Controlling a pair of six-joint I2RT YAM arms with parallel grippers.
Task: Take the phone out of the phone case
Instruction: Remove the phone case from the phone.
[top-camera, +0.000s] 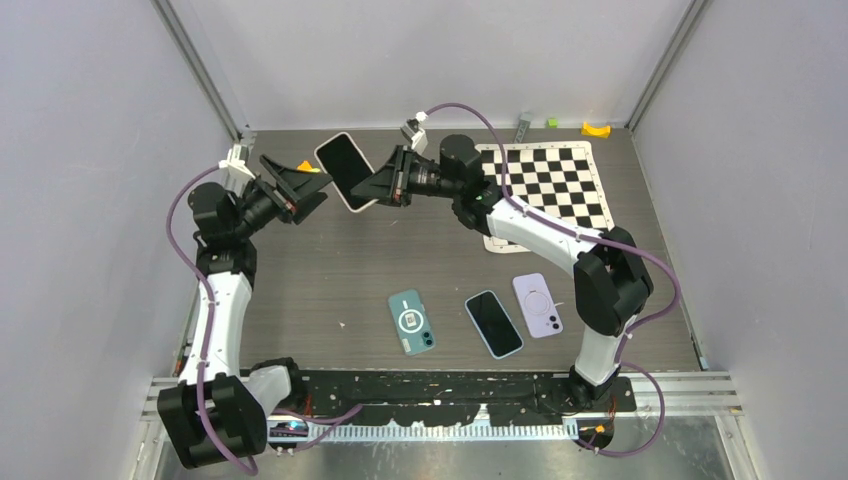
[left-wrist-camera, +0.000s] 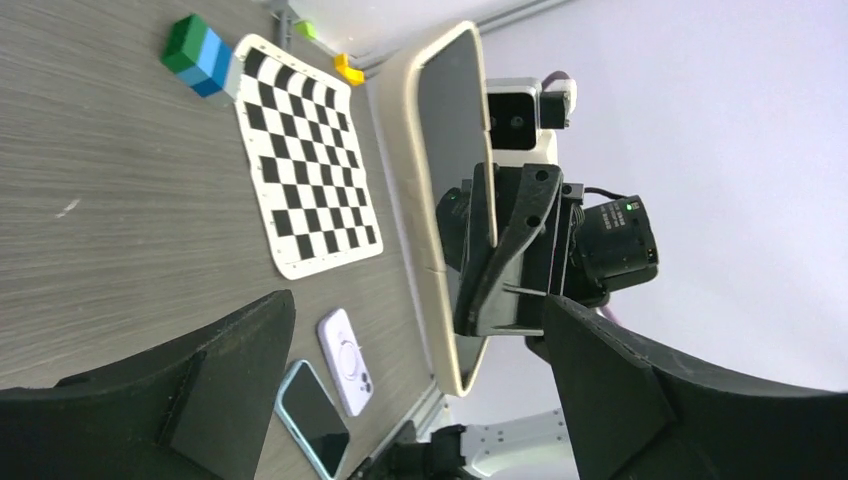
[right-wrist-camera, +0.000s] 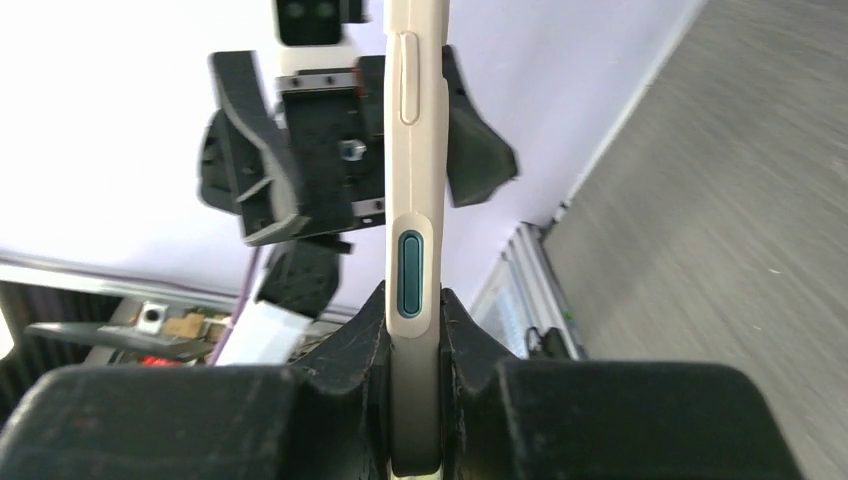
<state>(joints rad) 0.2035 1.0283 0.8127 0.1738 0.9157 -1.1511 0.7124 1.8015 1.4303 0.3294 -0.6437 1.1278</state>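
Top external: one phone (top-camera: 343, 168) in right gripper (top-camera: 373, 189); three phones (top-camera: 411, 322) (top-camera: 493, 323) (top-camera: 538, 304) on table (top-camera: 320, 270).

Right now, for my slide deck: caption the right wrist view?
Right hand clamps the cream-cased phone edge-on; open left hand faces it.

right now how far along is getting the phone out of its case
Done: the cased phone is held in the air, clamped by the right gripper. In hand: the left gripper is open near its free end. Left: pulling the phone out of the case.
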